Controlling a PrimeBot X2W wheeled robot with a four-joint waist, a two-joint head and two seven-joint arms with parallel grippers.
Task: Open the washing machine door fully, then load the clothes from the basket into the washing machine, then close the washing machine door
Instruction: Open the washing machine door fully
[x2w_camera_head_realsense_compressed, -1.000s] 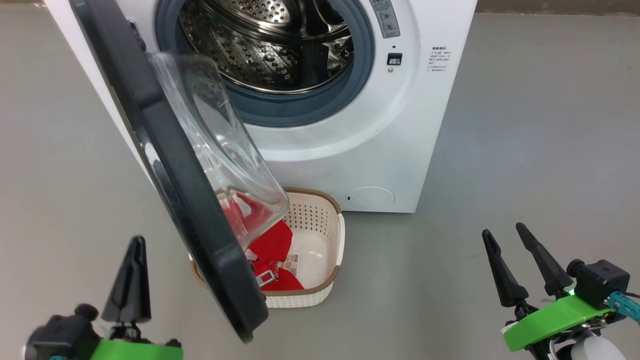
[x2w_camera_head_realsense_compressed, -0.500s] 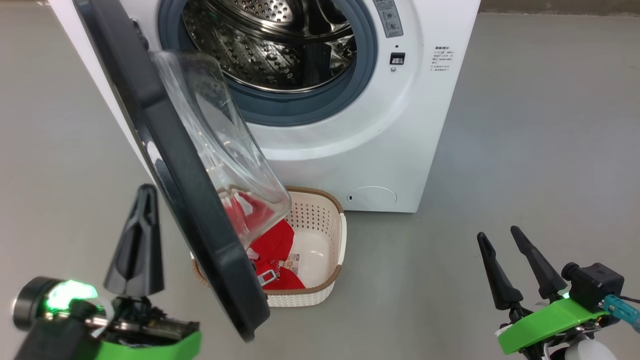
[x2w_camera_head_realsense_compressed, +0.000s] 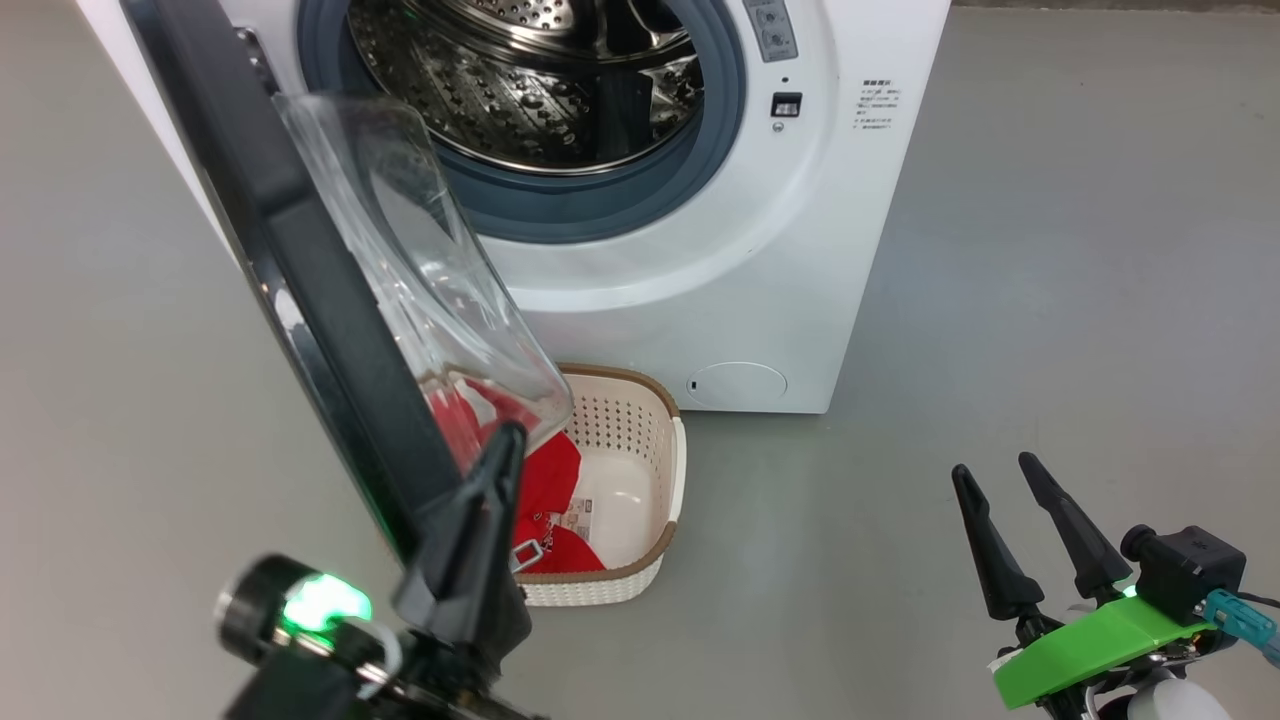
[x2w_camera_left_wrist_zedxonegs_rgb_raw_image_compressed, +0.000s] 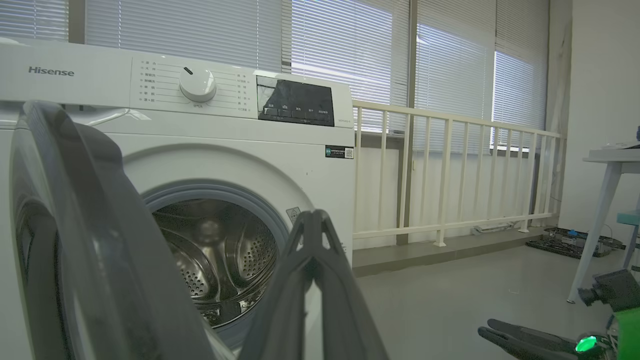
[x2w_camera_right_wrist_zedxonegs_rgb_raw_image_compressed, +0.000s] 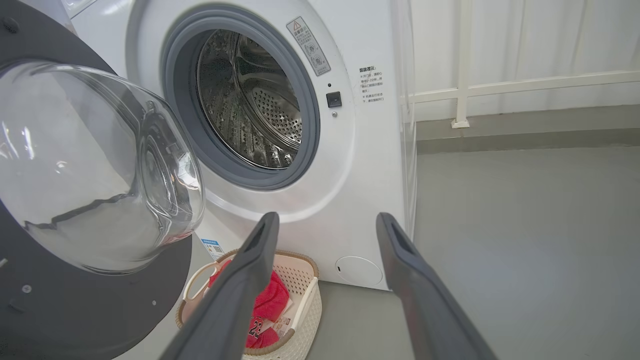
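Left gripper (x2w_camera_head_realsense_compressed: 505, 445) is pressed shut, empty, with the washing machine door (x2w_camera_head_realsense_compressed: 330, 330) rim just beside its tips. That glossy rim could be slipped off and the door left half-open. Right gripper (x2w_camera_head_realsense_compressed: 995, 467) is held spread.

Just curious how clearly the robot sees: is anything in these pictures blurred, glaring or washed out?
Head view: the left gripper looks soft, being in fast motion, and its green light blooms. Left wrist view: the window blinds glare white; the washing machine door is a dark blur. Right wrist view: reflections streak the door's glass window.
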